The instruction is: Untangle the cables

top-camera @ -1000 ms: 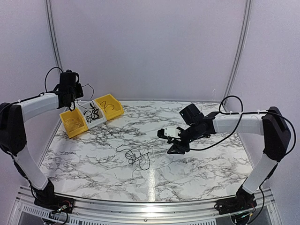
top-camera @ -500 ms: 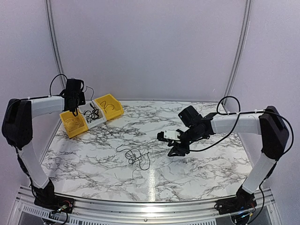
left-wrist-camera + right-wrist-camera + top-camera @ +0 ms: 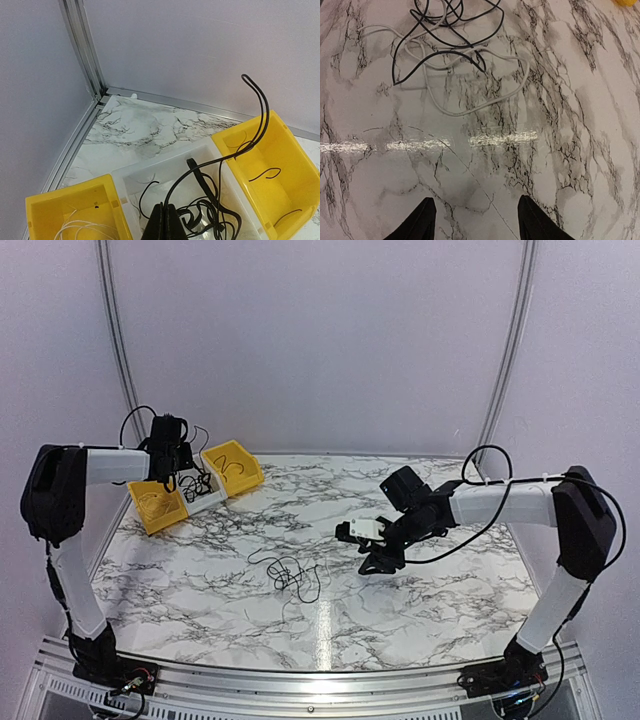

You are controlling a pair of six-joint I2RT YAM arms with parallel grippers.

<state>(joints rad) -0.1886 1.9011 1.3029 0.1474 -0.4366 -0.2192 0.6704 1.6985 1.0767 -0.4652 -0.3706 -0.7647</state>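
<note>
Swinging right, my left pincer (image 3: 163,222) now pinches a black cable (image 3: 263,120) above the white bin (image 3: 160,159); right pincer (image 3: 475,220) gapes to the right of the desk's (image 3: 545,150) tangled cables (image 3: 445,12).

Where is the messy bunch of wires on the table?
In the top view, the tangled cables lie near the middle of the marble table, to the left of the right hand.

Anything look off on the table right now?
One black cable, pinched in the left gripper with jaws shut, arcs up over the wall between the white bin and the right-hand yellow bin instead of lying inside. A black-and-white tangle sits loose mid-table.
</note>
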